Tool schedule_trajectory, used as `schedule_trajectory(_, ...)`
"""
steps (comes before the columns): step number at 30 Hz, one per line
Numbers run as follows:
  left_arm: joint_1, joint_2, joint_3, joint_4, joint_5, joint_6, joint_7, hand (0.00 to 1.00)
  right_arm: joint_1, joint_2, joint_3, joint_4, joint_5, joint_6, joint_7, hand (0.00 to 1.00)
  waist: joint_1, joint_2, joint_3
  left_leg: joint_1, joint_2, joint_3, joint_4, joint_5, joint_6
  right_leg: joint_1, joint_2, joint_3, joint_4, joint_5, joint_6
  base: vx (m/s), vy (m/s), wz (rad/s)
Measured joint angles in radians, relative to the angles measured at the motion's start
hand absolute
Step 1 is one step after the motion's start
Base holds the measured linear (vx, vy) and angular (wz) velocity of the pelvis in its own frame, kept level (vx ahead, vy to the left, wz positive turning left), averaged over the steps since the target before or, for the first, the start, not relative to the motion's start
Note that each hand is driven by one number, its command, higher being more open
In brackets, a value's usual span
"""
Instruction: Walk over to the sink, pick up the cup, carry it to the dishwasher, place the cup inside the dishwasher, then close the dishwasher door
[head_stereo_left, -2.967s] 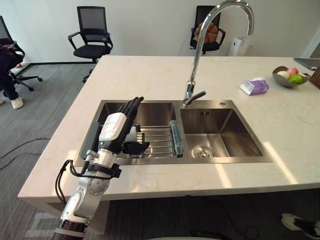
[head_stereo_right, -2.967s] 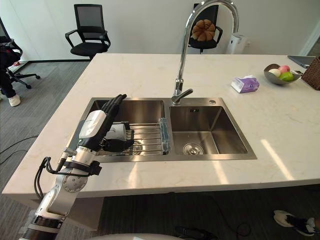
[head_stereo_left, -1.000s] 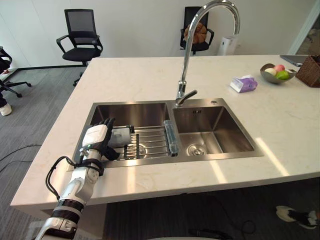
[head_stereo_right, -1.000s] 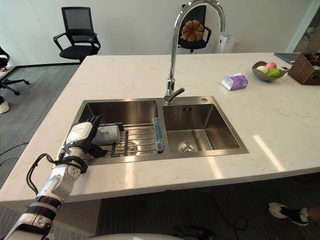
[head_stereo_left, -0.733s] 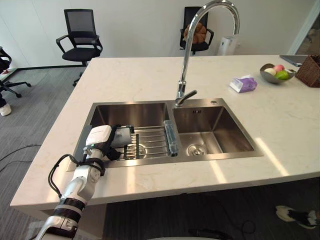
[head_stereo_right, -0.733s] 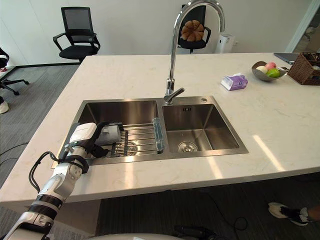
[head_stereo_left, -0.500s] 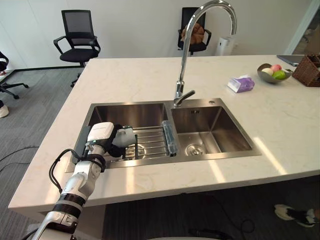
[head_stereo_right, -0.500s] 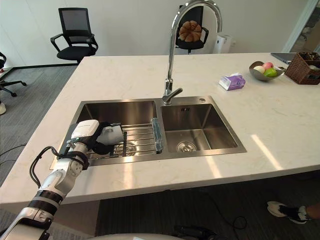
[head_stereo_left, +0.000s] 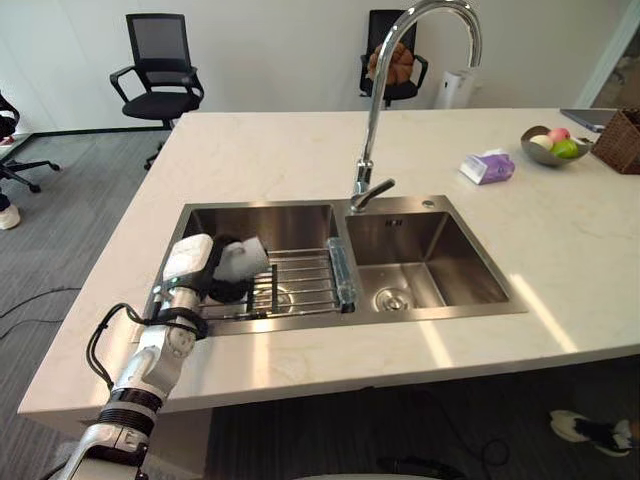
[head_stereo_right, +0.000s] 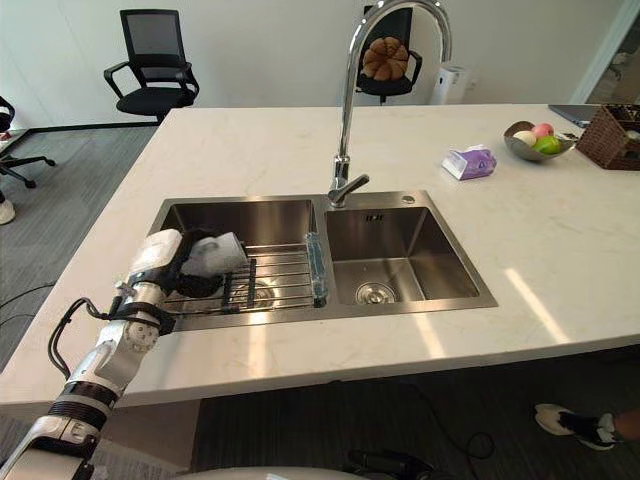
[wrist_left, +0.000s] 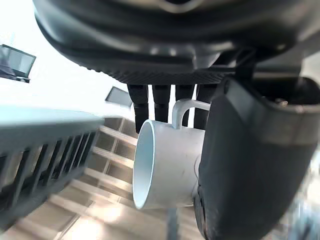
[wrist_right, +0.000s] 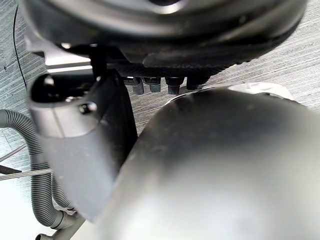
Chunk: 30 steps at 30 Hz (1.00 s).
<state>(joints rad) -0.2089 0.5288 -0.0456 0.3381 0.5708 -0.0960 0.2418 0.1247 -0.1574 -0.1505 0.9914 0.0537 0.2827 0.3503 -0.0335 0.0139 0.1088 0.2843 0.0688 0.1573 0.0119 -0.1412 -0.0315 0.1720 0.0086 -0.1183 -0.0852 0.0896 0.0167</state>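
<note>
Left robot hand (head_stereo_left: 190, 260) curled round a white cup (head_stereo_left: 243, 259): fingers (wrist_left: 162, 100) pass behind the handle side, the thumb lies across the wall, and the cup is tipped with its mouth sideways. The cup is over the wire rack (head_stereo_left: 305, 280) in the left basin of the sink (head_stereo_left: 262, 220), which is set into the table (head_stereo_left: 300, 150). Right robot hand (wrist_right: 85, 145): its state cannot be told.

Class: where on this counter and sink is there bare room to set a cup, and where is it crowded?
Free: the countertop behind the sink, left of the faucet; the right basin. Crowded: the left basin, with rack, left hand and cup; the far right, around tissue pack and fruit bowl.
</note>
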Motion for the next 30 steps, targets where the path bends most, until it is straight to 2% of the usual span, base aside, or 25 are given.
schedule_trajectory(4,0.093,-0.076,0.153,-0.245,-0.19,-0.068,0.09,0.0,0.006,0.01,-0.035,0.018,0.005,-0.008,-0.001,1.0,0.027,-0.009,0.0,-0.004,-0.002,-0.014,-0.002,0.001,0.002,0.001,-0.004,-0.017,0.0,-0.005,0.002,-0.02,-0.01,0.1)
schedule_trajectory(8,0.203,-0.173,0.236,-0.419,-0.308,-0.154,0.152,0.0,0.013,0.016,-0.08,0.03,0.032,0.009,-0.001,1.0,0.052,-0.011,-0.001,-0.013,-0.007,-0.034,-0.002,0.005,0.007,0.002,-0.011,-0.034,0.0,-0.008,0.005,-0.04,-0.008,0.15)
schedule_trajectory(16,0.287,-0.268,0.263,-0.477,-0.436,-0.236,0.225,0.0,0.016,0.027,-0.1,0.041,0.035,0.02,-0.007,1.0,0.067,-0.022,-0.012,-0.036,-0.014,-0.066,0.003,0.01,0.014,-0.003,-0.021,-0.065,0.0,-0.009,0.006,-0.05,-0.006,0.13)
schedule_trajectory(20,0.311,-0.353,0.287,-0.572,-0.439,-0.263,0.293,0.0,0.022,0.03,-0.106,0.05,0.042,0.041,-0.009,1.0,0.086,-0.029,-0.029,-0.072,-0.016,-0.083,0.02,0.01,0.014,-0.024,-0.024,-0.077,0.0,-0.009,0.005,0.0,0.004,0.1)
schedule_trajectory(26,0.312,-0.402,0.285,-0.618,-0.473,-0.282,0.298,0.0,0.021,0.027,-0.107,0.055,0.042,0.057,-0.012,1.0,0.099,-0.029,-0.032,-0.085,-0.019,-0.102,0.029,0.01,0.014,-0.022,-0.028,-0.093,0.001,-0.01,0.004,-0.03,0.003,0.1)
schedule_trajectory(30,0.35,-0.428,0.282,-0.624,-0.474,-0.282,0.277,0.0,0.018,0.031,-0.111,0.062,0.042,0.065,-0.061,1.0,0.105,-0.025,-0.033,-0.102,-0.017,-0.127,0.053,0.003,0.011,-0.017,-0.03,-0.117,0.006,-0.018,0.002,-0.05,-0.009,0.19)
